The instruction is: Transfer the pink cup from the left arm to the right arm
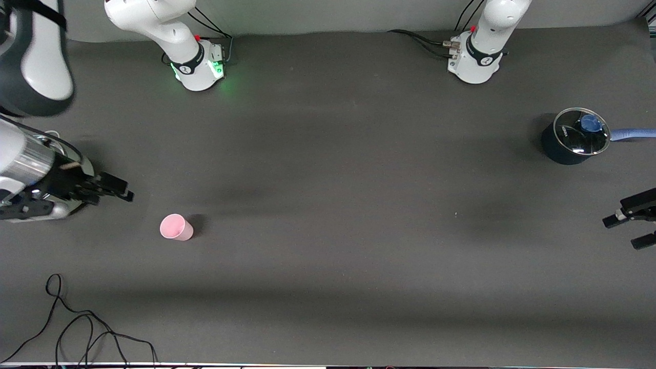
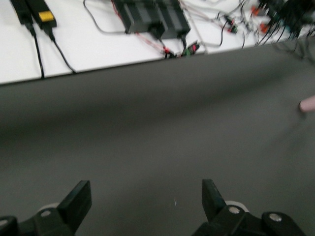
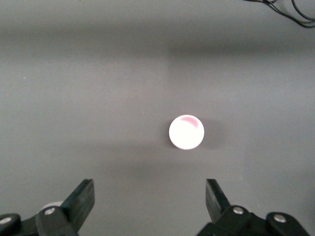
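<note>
Table (image 1: 328,205): dark mat, the pink cup standing on it toward the right arm's end.
Right gripper (image 1: 115,188): jaws apart, empty, up beside the cup, by far the nearer arm.
Left gripper (image 1: 629,225): jaws apart, empty, well apart from the cup, moving.
Pink cup (image 1: 176,227): upright, mouth up, small, pale, tapered.

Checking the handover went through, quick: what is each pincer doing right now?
Left pincer: open, empty, at its own end of the table.
Right pincer: open, empty, over the table by the cup, which stands free.
</note>
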Available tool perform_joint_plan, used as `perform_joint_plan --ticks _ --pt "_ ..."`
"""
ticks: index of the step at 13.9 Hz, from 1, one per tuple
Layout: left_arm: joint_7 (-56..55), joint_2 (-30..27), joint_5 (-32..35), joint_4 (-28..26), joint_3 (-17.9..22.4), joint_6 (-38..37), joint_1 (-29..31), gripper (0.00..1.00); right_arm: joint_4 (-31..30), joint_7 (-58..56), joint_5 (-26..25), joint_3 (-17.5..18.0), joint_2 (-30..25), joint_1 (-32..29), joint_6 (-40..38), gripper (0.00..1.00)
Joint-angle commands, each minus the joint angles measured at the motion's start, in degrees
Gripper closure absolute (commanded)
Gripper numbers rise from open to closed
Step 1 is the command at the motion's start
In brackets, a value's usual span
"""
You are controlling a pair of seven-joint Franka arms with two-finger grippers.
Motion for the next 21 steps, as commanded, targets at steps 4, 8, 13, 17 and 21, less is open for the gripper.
perform_joint_plan --ticks 4,8,13,17,21 --pt "-19.6 -10.1 4.4 1.0 0.8 -14.9 -0.9 0.00 11.2 4.1 -9.3 -1.3 2.2 0.3 -11.8 0.00" --pt "-25.9 -14.8 11.9 -0.3 0.1 -19.7 -5.0 0.00 11.2 4.1 -9.3 -2.4 2.2 0.3 -12.2 0.00" --pt "-26.1 -21.6 12.5 -5.6 0.0 -17.5 -7.0 0.00 11.1 4.2 -9.5 -3.2 2.0 0.4 -13.2 0.00" --pt "-30.1 -22.3 13.4 -6.6 0.0 -16.6 -7.8 0.00 11.2 4.2 -9.5 -3.3 1.9 0.2 -15.3 0.00" --pt "-31.5 -23.3 13.4 -6.2 13.4 -17.5 -22.0 0.00 10.7 4.1 -9.8 2.4 0.7 -5.9 -15.6 0.00"
